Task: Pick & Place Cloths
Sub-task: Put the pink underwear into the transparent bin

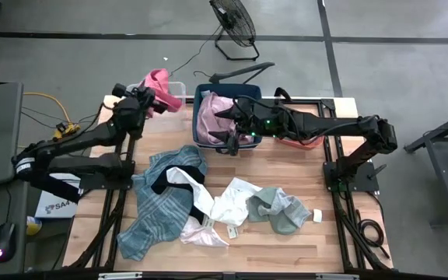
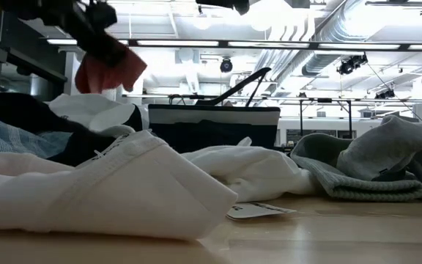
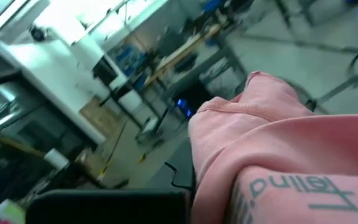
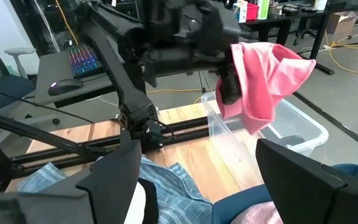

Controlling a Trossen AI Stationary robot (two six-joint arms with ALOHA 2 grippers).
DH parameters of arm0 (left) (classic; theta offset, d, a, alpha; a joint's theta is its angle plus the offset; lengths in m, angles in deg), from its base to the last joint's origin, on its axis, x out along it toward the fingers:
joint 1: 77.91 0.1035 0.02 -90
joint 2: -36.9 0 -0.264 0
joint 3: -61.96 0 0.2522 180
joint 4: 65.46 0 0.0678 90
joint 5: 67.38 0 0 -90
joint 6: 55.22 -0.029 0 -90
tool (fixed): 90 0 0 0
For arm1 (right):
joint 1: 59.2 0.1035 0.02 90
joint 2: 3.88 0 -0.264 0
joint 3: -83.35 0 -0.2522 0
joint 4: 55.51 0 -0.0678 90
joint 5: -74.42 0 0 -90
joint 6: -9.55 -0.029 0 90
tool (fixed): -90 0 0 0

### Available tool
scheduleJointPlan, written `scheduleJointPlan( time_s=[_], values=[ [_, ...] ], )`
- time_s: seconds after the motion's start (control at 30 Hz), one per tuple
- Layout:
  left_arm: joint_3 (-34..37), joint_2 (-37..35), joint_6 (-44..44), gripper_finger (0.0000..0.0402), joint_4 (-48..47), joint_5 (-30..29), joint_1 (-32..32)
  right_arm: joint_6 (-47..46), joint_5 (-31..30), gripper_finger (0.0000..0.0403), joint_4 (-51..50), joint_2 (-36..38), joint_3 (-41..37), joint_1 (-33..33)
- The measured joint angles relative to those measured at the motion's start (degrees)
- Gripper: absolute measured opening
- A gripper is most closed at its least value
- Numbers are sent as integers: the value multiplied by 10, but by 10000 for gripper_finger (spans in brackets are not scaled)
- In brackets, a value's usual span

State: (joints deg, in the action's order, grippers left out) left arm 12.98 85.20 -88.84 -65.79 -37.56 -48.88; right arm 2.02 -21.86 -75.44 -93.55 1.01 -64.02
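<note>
Cloths are being sorted here, and one of them, a pink cloth, hangs bunched from the left gripper, which is clamped on it. That gripper holds it raised above the clear plastic bin at the far left corner of the worktop, probably so it can drop straight in once released. The right gripper hovers over the dark blue basket, its fingers spread wide and empty; a mauve-pink cloth already lies inside that basket. On the worktop nearer the front wait the rest: a teal plaid cloth, a white cloth with black trim and a grey-green cloth, heaped and overlapping, with a small white tag just beside them.
</note>
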Motion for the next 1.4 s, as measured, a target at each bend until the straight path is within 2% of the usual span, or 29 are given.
scheduleJointPlan(
  time_s=[0.13, 0.3, 0.4, 0.5, 0.6, 0.7, 0.77, 0.87, 1.03, 1.27, 1.4],
  values=[
    [0, 28, 35, 0, -24, 17, 50, 0, 0, 309, 0, 0, 0, 0],
    [0, 65, 83, 0, -58, 18, 83, 0, -1, 309, -1, 0, 0, 0],
    [-22, 79, 136, 0, -140, 33, 98, -1, -1, 309, -1, 0, 0, 0],
    [-82, 93, 233, 0, -285, 89, 117, -2, -1, 309, -1, 0, 0, 0],
    [-153, 116, 310, 0, -422, 181, 153, -2, -1, 309, -1, 0, -1, 0],
    [-218, 147, 356, 0, -522, 270, 193, -2, -1, 309, -1, 0, -1, 0],
    [-243, 170, 363, 0, -558, 297, 216, -2, -1, 309, -1, 0, -1, 0],
    [-258, 205, 364, 0, -576, 318, 239, -2, 0, 309, -3, 0, -1, 0],
    [-260, 267, 365, 0, -591, 393, 276, -2, 0, 309, -9, 0, -1, 0],
    [-260, 326, 355, 4, -594, 410, 287, -2, 0, 309, -17, 0, -1, 0],
    [-260, 325, 354, 41, -585, 413, 286, -3, 0, 309, -22, 0, -1, 0]
  ],
)
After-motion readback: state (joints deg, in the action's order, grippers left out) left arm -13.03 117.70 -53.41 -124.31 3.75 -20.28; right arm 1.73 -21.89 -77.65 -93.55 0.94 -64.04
